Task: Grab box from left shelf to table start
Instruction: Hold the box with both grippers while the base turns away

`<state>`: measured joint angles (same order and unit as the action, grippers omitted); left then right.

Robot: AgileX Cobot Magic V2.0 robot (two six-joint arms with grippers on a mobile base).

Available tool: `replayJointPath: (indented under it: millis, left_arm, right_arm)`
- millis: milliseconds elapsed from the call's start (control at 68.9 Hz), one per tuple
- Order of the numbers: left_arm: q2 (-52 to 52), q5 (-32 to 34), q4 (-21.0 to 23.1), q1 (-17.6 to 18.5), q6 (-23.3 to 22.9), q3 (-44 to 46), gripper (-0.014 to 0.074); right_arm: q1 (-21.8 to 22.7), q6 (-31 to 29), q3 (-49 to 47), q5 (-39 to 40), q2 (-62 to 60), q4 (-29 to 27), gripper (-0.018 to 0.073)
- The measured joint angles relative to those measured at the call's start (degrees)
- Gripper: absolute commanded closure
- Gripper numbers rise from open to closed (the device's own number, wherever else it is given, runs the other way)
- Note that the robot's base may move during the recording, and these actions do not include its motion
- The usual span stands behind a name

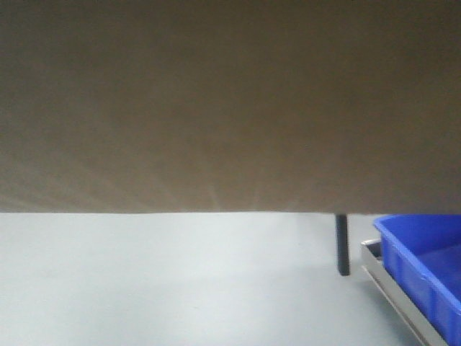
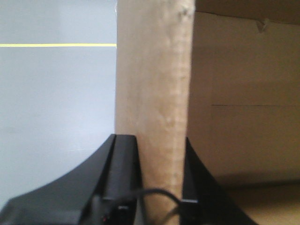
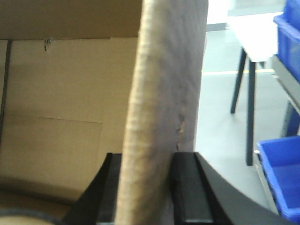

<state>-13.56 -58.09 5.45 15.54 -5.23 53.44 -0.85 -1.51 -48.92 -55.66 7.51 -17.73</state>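
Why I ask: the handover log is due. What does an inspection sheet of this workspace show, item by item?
Surface: white table on dark legs, off to the right in the right wrist view; the box is not seen on it.
Job's things: tan box fills the upper front view, with one cardboard panel in each end effector; silver-grey shelf edge at lower right.
Clutter: blue bin on that shelf edge.
End effectors: left end effector shut on a box panel; right end effector likewise.
Cables: dark cable loops across the left end effector's base.
Surroundings: grey floor; yellow floor line.
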Motion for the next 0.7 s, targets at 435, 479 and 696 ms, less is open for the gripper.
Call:
replayJointPath:
  millis: [435, 479, 696]
  left_arm:
    - [0.0, 0.0, 0.05, 0.0, 0.0, 0.0, 0.0688]
    - [-0.1, 0.0, 0.05, 0.0, 0.0, 0.0, 0.0688]
    - [-0.1, 0.0, 0.05, 0.0, 0.0, 0.0, 0.0688]
  right_arm:
    - [0.0, 0.0, 0.0, 0.0, -0.02, 0.0, 0.051]
    - [0.0, 0.0, 0.0, 0.0, -0.02, 0.0, 0.051]
    - [0.0, 0.0, 0.0, 0.0, -0.02, 0.0, 0.051]
